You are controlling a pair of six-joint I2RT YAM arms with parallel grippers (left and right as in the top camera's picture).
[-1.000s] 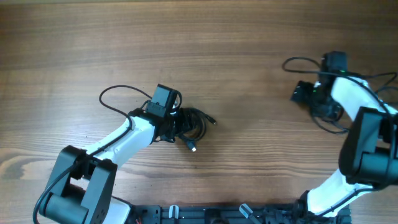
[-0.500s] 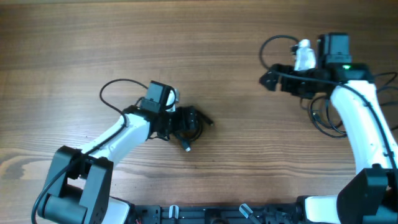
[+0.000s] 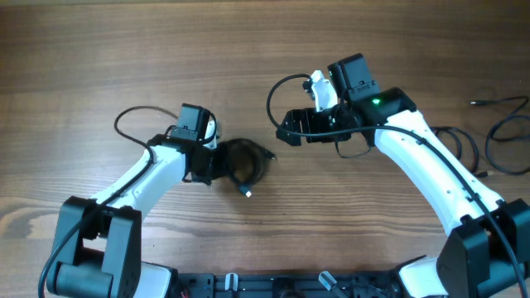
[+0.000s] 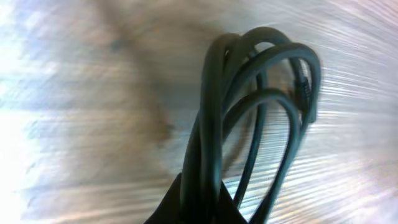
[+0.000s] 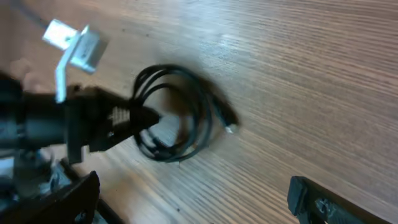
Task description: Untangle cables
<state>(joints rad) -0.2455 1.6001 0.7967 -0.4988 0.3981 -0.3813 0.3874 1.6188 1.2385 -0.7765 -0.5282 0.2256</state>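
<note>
A small coil of thin black cables (image 3: 251,162) lies on the wood left of centre, one plug end (image 3: 248,194) pointing toward the front. My left gripper (image 3: 222,163) is shut on the coil's left side. In the left wrist view the cords (image 4: 214,118) run up out of the closed dark fingertips (image 4: 231,210). My right gripper (image 3: 286,128) hangs open just right of and behind the coil, holding nothing. In the right wrist view the coil (image 5: 175,118) lies ahead, between and beyond its spread fingers (image 5: 314,200). More loose black cables (image 3: 502,132) lie at the far right.
The left arm's own thick cable loops (image 3: 132,124) behind its wrist. The right arm's white link (image 3: 431,174) crosses the right half of the table above the loose cords (image 3: 460,142). Bare wood table (image 3: 124,50) stretches along the back.
My right arm swung from the far right edge to the middle, next to the coil, staying open. My left gripper shut on the coil and shifted slightly left.
</note>
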